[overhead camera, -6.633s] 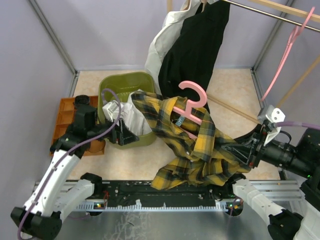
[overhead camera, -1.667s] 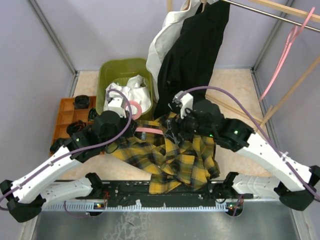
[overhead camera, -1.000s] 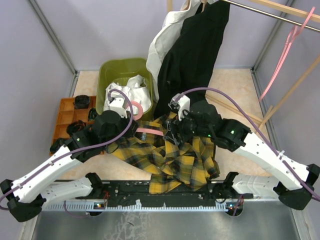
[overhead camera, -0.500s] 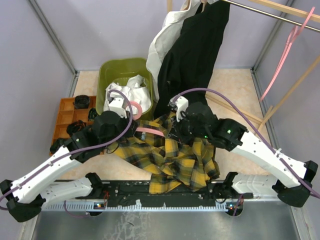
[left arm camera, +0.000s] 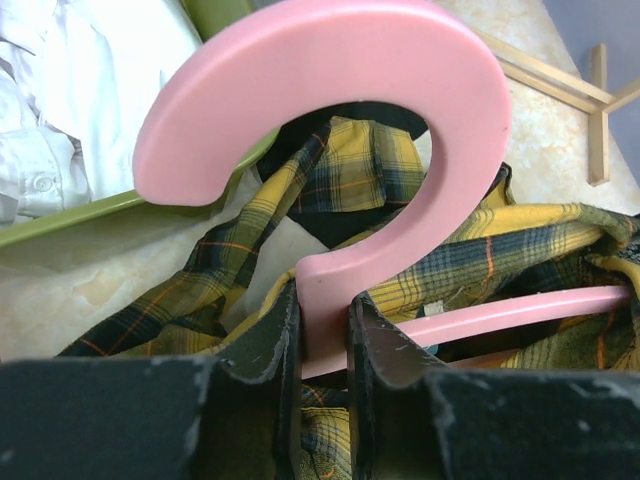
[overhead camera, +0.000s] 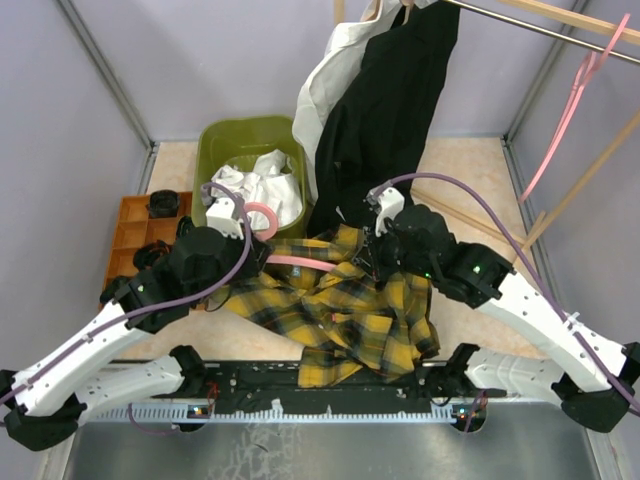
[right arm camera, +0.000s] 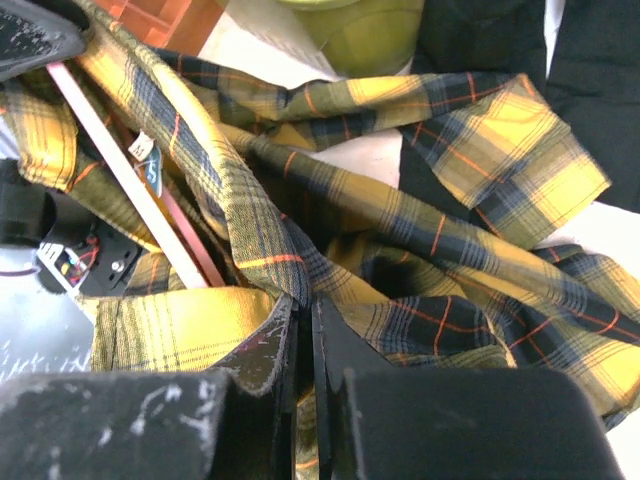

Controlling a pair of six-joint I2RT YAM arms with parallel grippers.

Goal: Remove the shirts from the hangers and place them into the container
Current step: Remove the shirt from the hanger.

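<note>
Clamping the pink plastic hanger [left arm camera: 330, 60] by its neck in the left gripper [left arm camera: 322, 322], pinching a fold of the yellow-and-black plaid cloth shirt [right arm camera: 480, 150] between the closed jaws of the right gripper [right arm camera: 303, 312], burying the hanger's far end under cloth.

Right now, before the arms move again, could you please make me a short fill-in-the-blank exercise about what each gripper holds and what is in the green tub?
1. The left gripper is shut on the neck of a hanger that is ___ in colour.
2. The plaid shirt is pinched by the ___ gripper.
3. Inside the container lies a crumpled shirt that is ___ in colour.

Missing words: pink; right; white.
</note>
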